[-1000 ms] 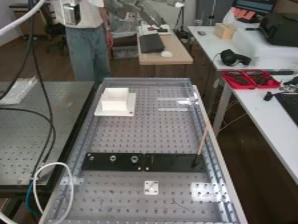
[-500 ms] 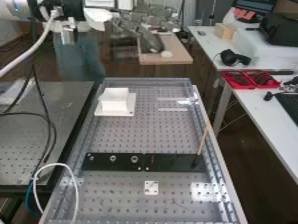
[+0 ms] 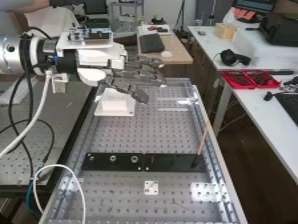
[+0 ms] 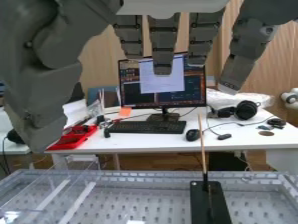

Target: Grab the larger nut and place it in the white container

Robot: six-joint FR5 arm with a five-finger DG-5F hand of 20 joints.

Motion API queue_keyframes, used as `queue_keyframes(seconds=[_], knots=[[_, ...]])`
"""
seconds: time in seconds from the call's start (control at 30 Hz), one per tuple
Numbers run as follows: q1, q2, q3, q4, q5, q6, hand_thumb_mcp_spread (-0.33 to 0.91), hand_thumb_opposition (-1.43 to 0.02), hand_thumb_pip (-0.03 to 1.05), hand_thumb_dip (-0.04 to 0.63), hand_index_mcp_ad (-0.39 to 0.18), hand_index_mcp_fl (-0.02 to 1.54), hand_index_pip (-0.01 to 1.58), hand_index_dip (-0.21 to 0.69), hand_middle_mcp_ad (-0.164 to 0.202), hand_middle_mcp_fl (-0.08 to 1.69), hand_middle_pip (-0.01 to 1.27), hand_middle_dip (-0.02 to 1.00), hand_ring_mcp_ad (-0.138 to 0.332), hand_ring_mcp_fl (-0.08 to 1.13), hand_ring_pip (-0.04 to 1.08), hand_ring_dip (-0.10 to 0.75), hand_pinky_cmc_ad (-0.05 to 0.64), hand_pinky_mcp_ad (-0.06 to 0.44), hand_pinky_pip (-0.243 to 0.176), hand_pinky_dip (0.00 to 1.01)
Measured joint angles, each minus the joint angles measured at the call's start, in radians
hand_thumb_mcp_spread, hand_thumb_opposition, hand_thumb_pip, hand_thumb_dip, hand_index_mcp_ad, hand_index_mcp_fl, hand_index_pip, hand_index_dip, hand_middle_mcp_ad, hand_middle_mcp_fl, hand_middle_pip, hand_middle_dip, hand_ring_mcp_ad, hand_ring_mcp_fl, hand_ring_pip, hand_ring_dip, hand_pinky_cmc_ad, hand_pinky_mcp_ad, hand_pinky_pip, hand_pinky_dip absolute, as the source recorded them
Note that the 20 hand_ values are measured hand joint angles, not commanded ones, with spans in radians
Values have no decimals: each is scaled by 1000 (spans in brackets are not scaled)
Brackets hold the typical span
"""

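In the high view, the hand (image 3: 136, 76) is hovering around the bench's far left corner, pointing toward the right edge, and its fingers are partly covering the white container (image 3: 114, 107). The fingers (image 4: 164, 45) are hanging released and nearly straight, gripping nothing. The container is standing near the far left corner of the metal bench (image 3: 126, 136). Toward the near edge, a flat black bar (image 3: 169, 165) is lying crosswise, reaching from near the bench's left edge to near its right edge. The larger nut (image 3: 113, 158) is resting on the bar, between the smaller nut (image 3: 91, 158), closer to the bar's left end, and the bearing (image 3: 134, 158). A thin stick (image 3: 202, 140) is rising at a tilt from the bar's right end. A small white plate (image 3: 148, 185) is lying between the bar and the bench's near edge. In the wrist view, a monitor (image 4: 199, 85) is standing on a white table (image 4: 133, 145), with a keyboard (image 4: 148, 127) lying before it and headphones (image 4: 247, 110) resting nearby.
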Motion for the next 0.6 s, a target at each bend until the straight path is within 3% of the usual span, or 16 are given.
queue_keyframes(seconds=[0.13, 0.27, 0.47, 0.6], knots=[[-36, -29, -34, 49, -43, -15, 209, -759, 616, 112, -21, 52, 99, -44, 87, 113, 120, 237, 176, 5, 94, 164, 426, 360, -89, 681], [-71, -51, -72, 122, -80, -2, 223, -771, 627, 108, -38, 54, 213, -42, 87, 99, 120, 237, 176, 5, 94, 164, 426, 363, -89, 681], [-127, -102, -111, 201, -125, -16, 244, -791, 646, 141, -87, 52, 531, -56, 86, 75, 120, 237, 175, 5, 91, 164, 426, 363, -87, 682], [-143, -125, -116, 210, -137, -30, 258, -803, 691, 141, -105, 56, 756, -73, 87, 75, 120, 237, 176, 2, 89, 164, 426, 361, -94, 681]])
